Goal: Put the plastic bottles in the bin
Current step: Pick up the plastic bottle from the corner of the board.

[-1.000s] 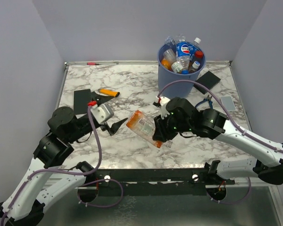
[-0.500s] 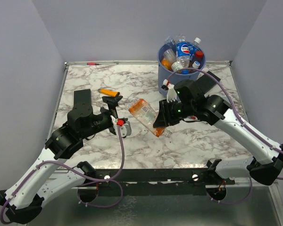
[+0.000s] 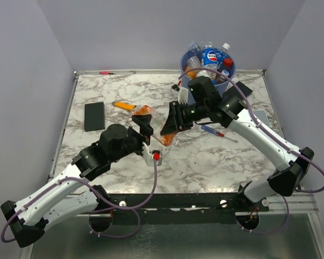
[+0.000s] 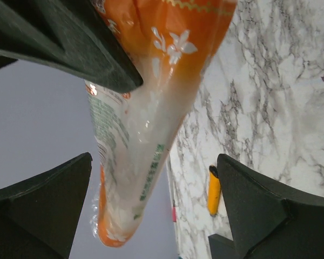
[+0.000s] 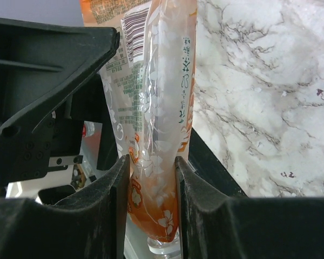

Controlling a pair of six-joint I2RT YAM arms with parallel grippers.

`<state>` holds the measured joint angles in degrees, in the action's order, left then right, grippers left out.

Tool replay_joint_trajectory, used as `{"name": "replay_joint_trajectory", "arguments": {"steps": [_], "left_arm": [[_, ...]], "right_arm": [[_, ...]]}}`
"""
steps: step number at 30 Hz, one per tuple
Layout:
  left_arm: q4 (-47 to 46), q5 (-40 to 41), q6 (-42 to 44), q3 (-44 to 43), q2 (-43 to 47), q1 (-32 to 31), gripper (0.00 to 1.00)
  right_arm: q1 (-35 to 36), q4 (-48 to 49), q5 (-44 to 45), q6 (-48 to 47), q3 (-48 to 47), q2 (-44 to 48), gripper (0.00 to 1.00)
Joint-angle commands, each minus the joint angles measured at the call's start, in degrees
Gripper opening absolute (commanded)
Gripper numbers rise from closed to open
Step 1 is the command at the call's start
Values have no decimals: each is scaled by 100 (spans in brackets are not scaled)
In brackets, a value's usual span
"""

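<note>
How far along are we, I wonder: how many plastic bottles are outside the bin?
1. A crushed orange-labelled bottle is clamped in the right gripper, its far end between the open fingers of the left gripper. The arms may hide others; the rest sit in the bin.

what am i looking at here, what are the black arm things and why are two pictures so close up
These are two robot arms bolted to the near edge of a marble table, each ending in a two-finger gripper. The wide picture comes from a camera above and behind them. The close-ups come from cameras on the wrists, so the black wedges there are each gripper's own fingers. The right gripper is shut on a crushed orange-labelled bottle. The left gripper is open, its fingers either side of that same bottle. At the far edge stands a blue bin heaped with bottles. Also on the table: a black slab, an orange tool and a screwdriver.
</note>
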<state>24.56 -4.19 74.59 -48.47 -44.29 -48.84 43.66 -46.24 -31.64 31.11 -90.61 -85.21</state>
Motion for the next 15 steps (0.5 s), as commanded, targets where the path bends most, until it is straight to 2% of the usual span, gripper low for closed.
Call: {"name": "replay_joint_trajectory", "arguments": {"steps": [1,4,7,10,11,12,15], "left_arm": [[-825,370,546,163,-162,-166,96],[-1064,535,596,242,-283,-218,83],[-1268,568,482,313,-341,-244,66],[-1554,541,236,411,-331,-247,25],[-1641,523,174,435,-320,-249,15],[-1696,502,98,436,-317,-261,1],[-1872,420,-361,405,-332,-271,0]], "right_arm": [[-17,92,-450,43,-226,-91,26],[-21,87,-513,3,-209,-56,26],[-32,70,-485,-17,-247,22,27],[-82,41,-484,0,-387,135,28],[-94,18,-481,0,-444,163,29],[-104,-22,-457,-8,-525,193,33],[-119,-80,-357,-7,-834,287,64]]}}
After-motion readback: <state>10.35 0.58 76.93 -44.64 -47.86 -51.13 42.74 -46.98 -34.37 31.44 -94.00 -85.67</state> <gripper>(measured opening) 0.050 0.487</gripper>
